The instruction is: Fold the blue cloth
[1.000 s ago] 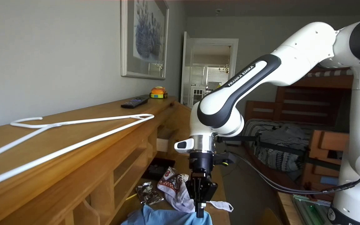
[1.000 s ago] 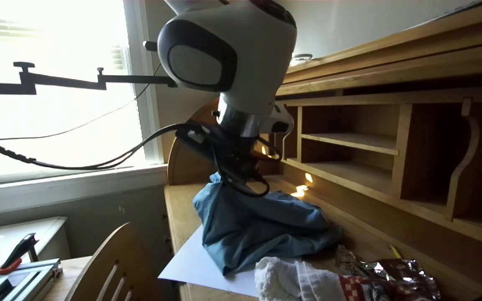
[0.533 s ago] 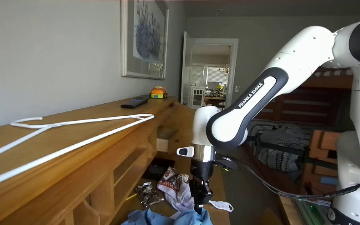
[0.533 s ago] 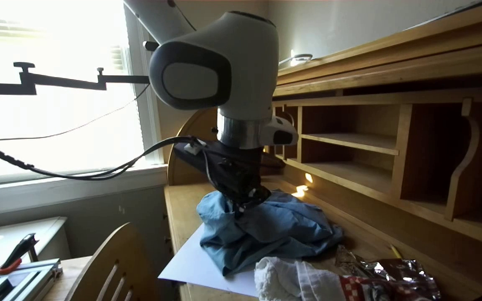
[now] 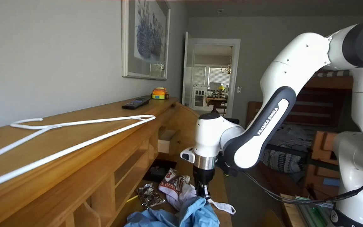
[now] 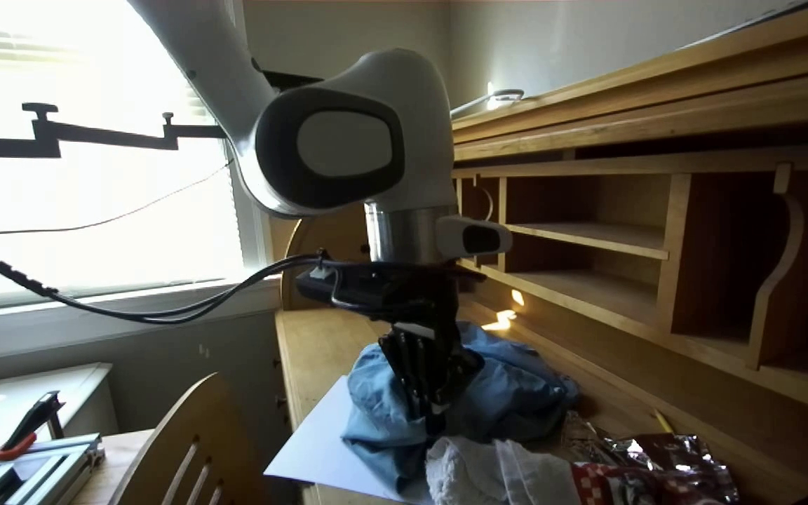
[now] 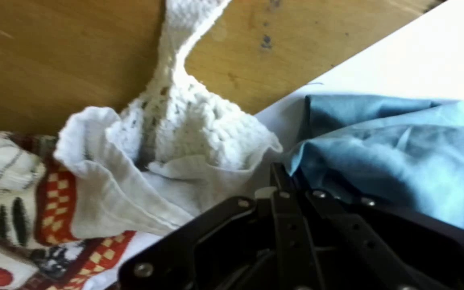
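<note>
The blue cloth lies rumpled on the desk, in both exterior views [image 5: 198, 214] [image 6: 523, 382]. It fills the right side of the wrist view [image 7: 409, 161]. My gripper [image 7: 291, 174] points down with its fingers nearly together, and a fold of the blue cloth's edge runs between the fingertips. In both exterior views the gripper [image 5: 204, 194] [image 6: 434, 421] is low at the cloth's edge, beside the patterned fabric bundle. Part of the cloth is hidden behind the gripper in an exterior view, and its near part is cut off by the frame in an exterior view.
The white, red-patterned fabric bundle [image 7: 212, 177] lies right beside the fingers. White paper [image 6: 327, 435] lies partly under the blue cloth. A foil wrapper [image 6: 677, 456] lies nearby. The wooden cubby shelf [image 6: 586, 242] runs along the desk's back, and a chair [image 6: 186, 442] stands at its front.
My gripper has come down and moved toward the patterned bundle, bringing the cloth's held edge with it. The raised peak of blue cloth has lowered, and the pile bunches closer to the bundle.
</note>
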Controlling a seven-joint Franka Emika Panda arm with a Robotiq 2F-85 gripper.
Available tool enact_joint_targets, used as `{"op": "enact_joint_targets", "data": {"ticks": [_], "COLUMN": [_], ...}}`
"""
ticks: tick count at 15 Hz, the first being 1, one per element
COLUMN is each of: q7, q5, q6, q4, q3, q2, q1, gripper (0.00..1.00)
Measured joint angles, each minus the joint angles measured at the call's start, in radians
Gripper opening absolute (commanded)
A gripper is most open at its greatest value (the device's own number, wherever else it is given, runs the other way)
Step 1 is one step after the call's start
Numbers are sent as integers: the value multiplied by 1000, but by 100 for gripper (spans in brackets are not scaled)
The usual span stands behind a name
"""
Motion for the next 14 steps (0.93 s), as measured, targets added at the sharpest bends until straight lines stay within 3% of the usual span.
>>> {"op": "enact_joint_targets", "data": {"ticks": [3, 5, 10, 14], "q7": [216, 352, 650, 783], "q5": [-191, -257, -351, -408], "q6": [-1, -1, 0, 0], "q4": [22, 38, 63, 75], "q3": [-166, -207, -114, -65], "q2": [18, 34, 76, 103], "q1": [143, 207, 229, 230], "gripper": [0, 0, 0, 0]}}
